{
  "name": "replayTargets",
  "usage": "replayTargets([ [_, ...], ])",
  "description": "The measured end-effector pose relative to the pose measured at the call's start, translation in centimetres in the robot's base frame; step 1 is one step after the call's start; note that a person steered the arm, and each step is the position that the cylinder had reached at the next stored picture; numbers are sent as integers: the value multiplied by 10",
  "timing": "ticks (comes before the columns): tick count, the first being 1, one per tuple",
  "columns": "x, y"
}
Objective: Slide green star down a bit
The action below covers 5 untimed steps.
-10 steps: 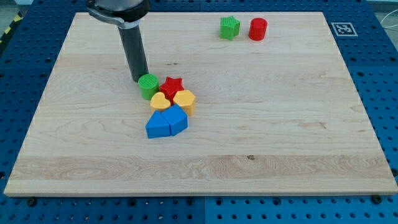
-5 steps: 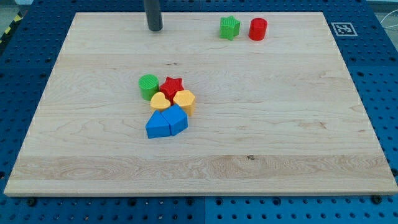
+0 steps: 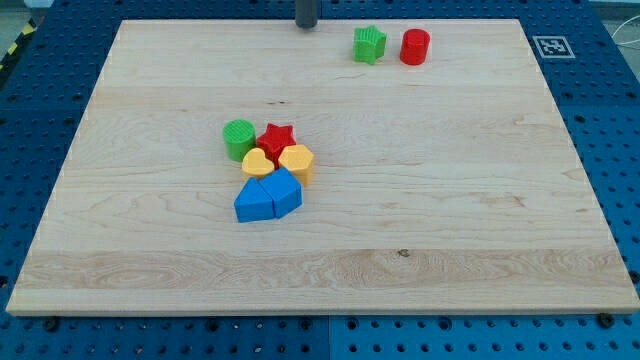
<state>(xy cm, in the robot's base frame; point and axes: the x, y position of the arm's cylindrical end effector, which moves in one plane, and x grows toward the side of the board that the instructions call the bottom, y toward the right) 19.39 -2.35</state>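
Note:
The green star (image 3: 369, 45) sits near the view's top edge of the wooden board (image 3: 450, 200), right of centre, with a red cylinder (image 3: 414, 47) just to its right. My tip (image 3: 306, 25) is at the board's top edge, to the left of the green star and apart from it. Only the rod's lower end shows at the top of the view.
A cluster sits left of centre: a green cylinder (image 3: 239, 138), a red star (image 3: 277, 137), a yellow heart (image 3: 258, 163), a yellow block (image 3: 297, 160) and two blue blocks (image 3: 267, 196). A marker tag (image 3: 549, 46) is just right of the board's top right corner.
My tip left the green cylinder in the cluster, moved up to the board's top edge, then right toward the green star. No block has moved.

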Motion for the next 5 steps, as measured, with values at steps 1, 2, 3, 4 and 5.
replayTargets([
  [1,-1,42],
  [2,8,73],
  [3,37,68],
  [4,53,80],
  [5,34,96],
])
